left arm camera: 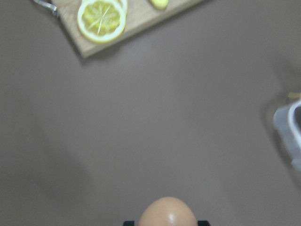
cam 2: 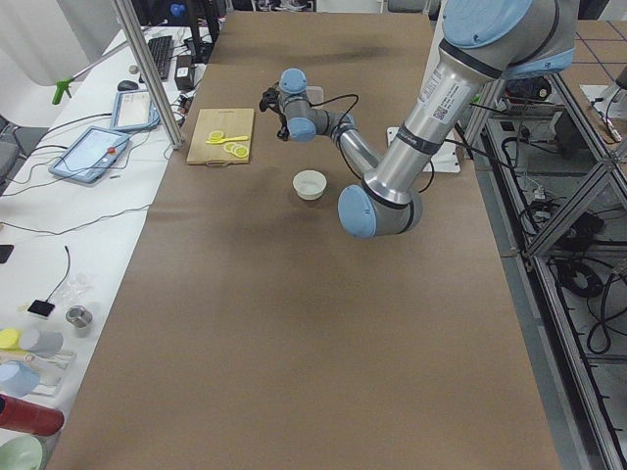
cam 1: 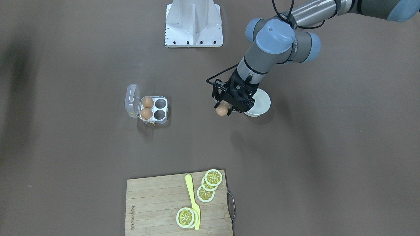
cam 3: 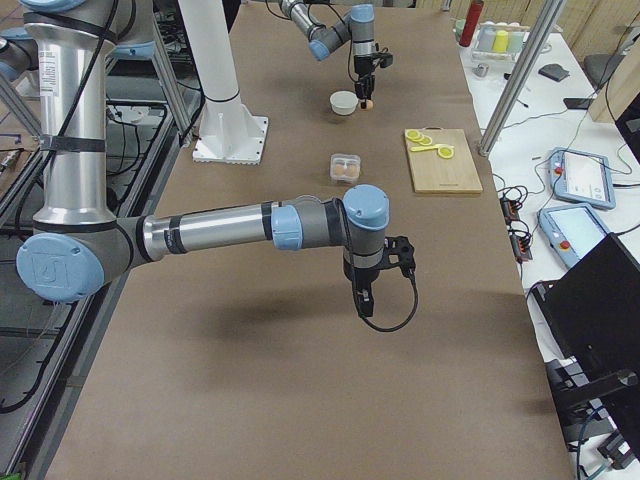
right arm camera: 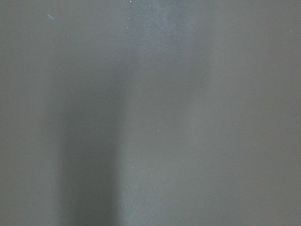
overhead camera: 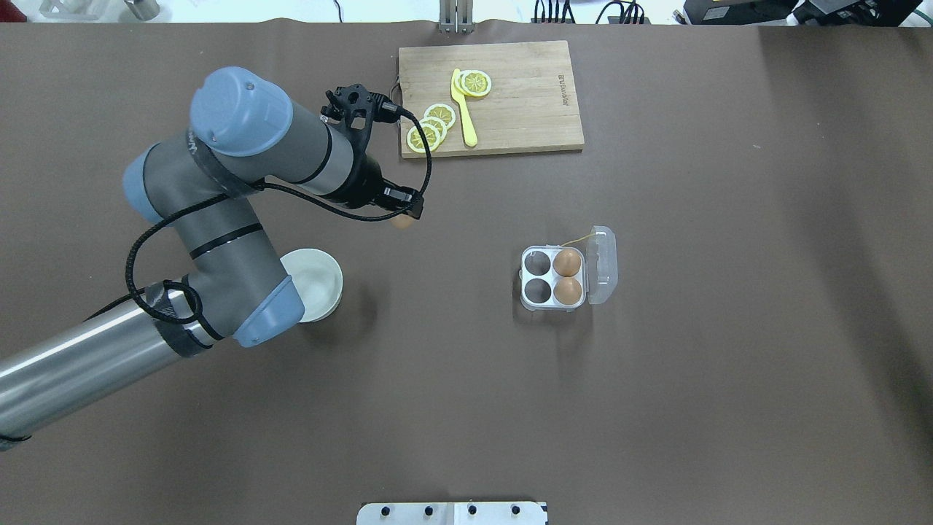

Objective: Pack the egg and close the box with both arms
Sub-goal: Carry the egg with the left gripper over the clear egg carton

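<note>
The egg (cam 1: 222, 109) is pinched between the left gripper's (cam 1: 224, 110) fingers, held above the table (cam 1: 311, 170), with the white bowl (cam 1: 263, 102) just at its 3 o'clock in the front-facing view. The box (cam 1: 160, 109) sits well apart at its 9 o'clock, lid open, two eggs (cam 1: 147, 102) in its cells. Whether the right gripper's (cam 3: 364, 300) fingers are spread or pressed together I cannot tell.
</note>
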Robot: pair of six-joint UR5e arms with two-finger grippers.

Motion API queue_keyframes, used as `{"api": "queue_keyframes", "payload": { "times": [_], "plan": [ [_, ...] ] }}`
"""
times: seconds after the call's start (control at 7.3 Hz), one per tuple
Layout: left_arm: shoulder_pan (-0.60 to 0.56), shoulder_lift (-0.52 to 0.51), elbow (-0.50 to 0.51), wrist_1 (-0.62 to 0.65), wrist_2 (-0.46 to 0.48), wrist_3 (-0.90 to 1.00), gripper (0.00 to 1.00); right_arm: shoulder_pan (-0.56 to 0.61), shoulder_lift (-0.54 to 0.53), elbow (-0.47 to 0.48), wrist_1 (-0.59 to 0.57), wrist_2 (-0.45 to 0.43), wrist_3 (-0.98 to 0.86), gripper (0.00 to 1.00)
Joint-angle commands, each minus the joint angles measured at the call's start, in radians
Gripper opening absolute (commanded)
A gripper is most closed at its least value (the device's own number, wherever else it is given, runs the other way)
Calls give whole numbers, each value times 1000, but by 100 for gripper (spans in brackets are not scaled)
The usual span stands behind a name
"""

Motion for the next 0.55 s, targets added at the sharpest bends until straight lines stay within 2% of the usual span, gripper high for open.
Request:
{"api": "queue_keyframes", "payload": {
  "times": [0.0, 0.14, 0.41],
  "plan": [
    [74, -57, 59, -143, 141, -159, 43, 2, -2, 2, 0, 1, -1, 100],
    [116, -77, 60, -166, 212, -204, 43, 7, -3, 4, 0, 1, 0, 100],
    [208, -94, 115, -295, 397, -268, 43, 10, -5, 6, 0, 1, 0, 100]
  ]
}}
